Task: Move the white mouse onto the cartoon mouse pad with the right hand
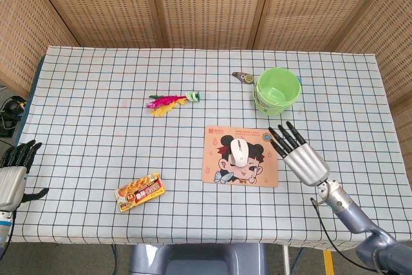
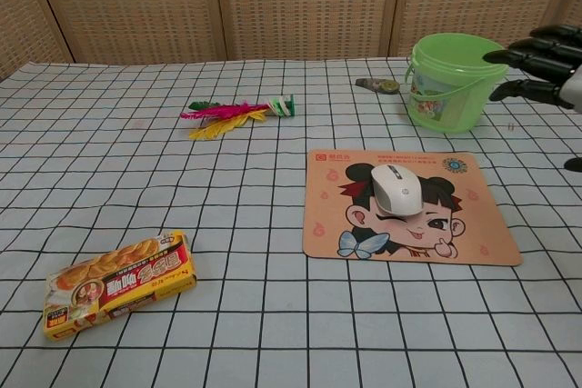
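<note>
The white mouse (image 1: 239, 151) (image 2: 397, 190) lies on the cartoon mouse pad (image 1: 222, 167) (image 2: 473, 223), over the printed face, with nothing touching it. My right hand (image 1: 300, 153) (image 2: 544, 64) hovers to the right of the pad, fingers spread and empty; in the chest view only its dark fingers show at the right edge. My left hand (image 1: 11, 170) stays at the table's left edge, fingers apart, holding nothing.
A green bucket (image 1: 277, 91) (image 2: 455, 79) stands behind the pad, a small flat tool (image 1: 243, 77) beside it. A pink and yellow feather toy (image 1: 170, 102) (image 2: 235, 113) lies at centre back. A snack packet (image 1: 140, 191) (image 2: 118, 283) sits at front left.
</note>
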Controlling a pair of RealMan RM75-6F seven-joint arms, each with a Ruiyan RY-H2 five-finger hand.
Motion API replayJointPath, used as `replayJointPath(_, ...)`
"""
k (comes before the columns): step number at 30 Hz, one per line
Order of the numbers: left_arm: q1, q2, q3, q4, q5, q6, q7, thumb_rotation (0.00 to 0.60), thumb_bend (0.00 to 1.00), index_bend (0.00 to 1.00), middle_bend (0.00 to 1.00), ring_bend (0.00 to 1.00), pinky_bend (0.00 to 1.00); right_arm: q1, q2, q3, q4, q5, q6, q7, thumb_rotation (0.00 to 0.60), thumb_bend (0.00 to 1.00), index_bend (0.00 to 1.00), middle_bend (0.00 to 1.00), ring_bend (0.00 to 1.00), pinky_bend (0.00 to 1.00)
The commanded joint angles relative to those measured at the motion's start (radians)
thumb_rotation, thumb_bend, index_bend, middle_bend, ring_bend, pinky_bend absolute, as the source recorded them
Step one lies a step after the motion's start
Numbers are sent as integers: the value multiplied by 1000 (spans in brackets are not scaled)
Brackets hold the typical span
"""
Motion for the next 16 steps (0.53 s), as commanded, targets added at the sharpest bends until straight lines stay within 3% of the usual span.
replayJointPath(1, 6, -3, -1, 1, 14, 18, -8, 600, 0, 0, 0, 0, 0, -72, 28, 24, -64, 66, 37, 45, 600, 247, 220, 2, 0, 0)
replayJointPath(8, 13, -23, 0, 42, 44, 45, -41, 600, 0, 0, 0, 0, 0, -226, 68, 37, -198, 197, 81, 217, 600, 234, 152, 0, 0, 0)
replayJointPath(16, 17, -32, 2, 52, 68, 62, -49, 600, 0, 0, 0, 0, 0, -304, 108, 44, -252, 230, 99, 259, 600, 226, 125, 0, 0, 0)
